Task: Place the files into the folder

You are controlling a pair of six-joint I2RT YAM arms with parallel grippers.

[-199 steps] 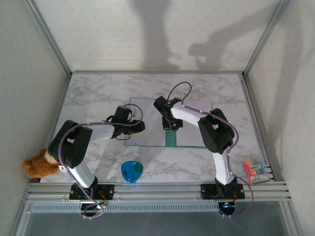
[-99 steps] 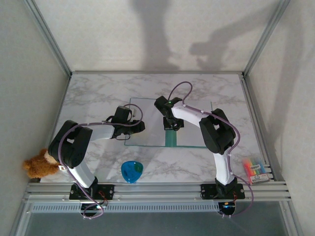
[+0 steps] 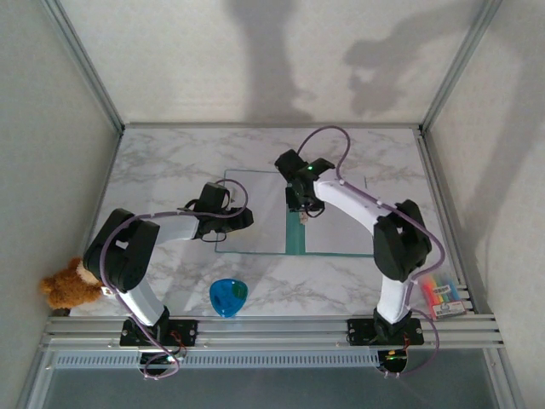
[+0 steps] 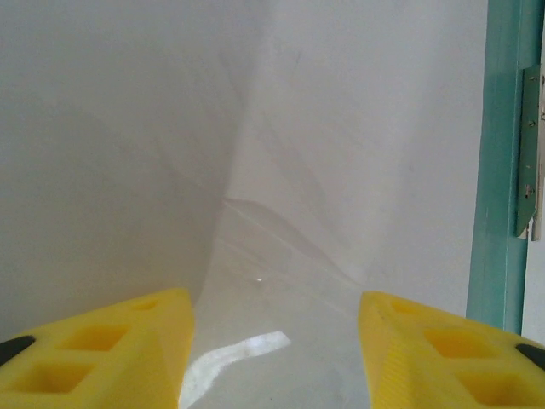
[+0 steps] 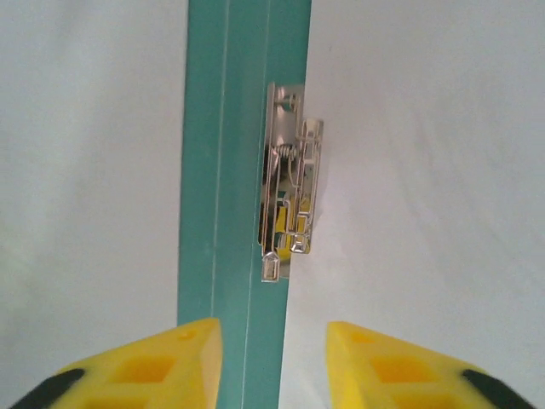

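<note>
The folder (image 3: 260, 196) lies open and flat on the marble table (image 3: 170, 162), near its middle; its teal spine strip (image 3: 295, 240) runs front to back between two pale halves; a metal clip (image 5: 288, 213) sits on the right-hand edge of that strip. The files (image 3: 341, 226) show as a white rectangle on the right half of the folder, their inner edge against the spine; from here the boundary between sheet and folder lining cannot be made out, nor whether the clip bears on the paper. The right gripper (image 3: 304, 211) hangs above the spine at the clip, pointing down; in the right wrist view its yellow fingers (image 5: 162, 366) stand apart, one over the teal strip and one over the white surface; nothing lies between them. The left gripper (image 3: 247, 221) reaches in low from the left over the near part of the left half; in the left wrist view its fingers (image 4: 111, 349) stand well apart over a pale glossy surface; a pale sheet curves upward beside the left finger; nothing is seen pinched between the jaws. A blue cup (image 3: 228, 296) stands near the front edge, apart from the folder; a teddy bear (image 3: 64, 285) sits at the front left corner; a pack of coloured markers (image 3: 441, 294) rests at the front right.
</note>
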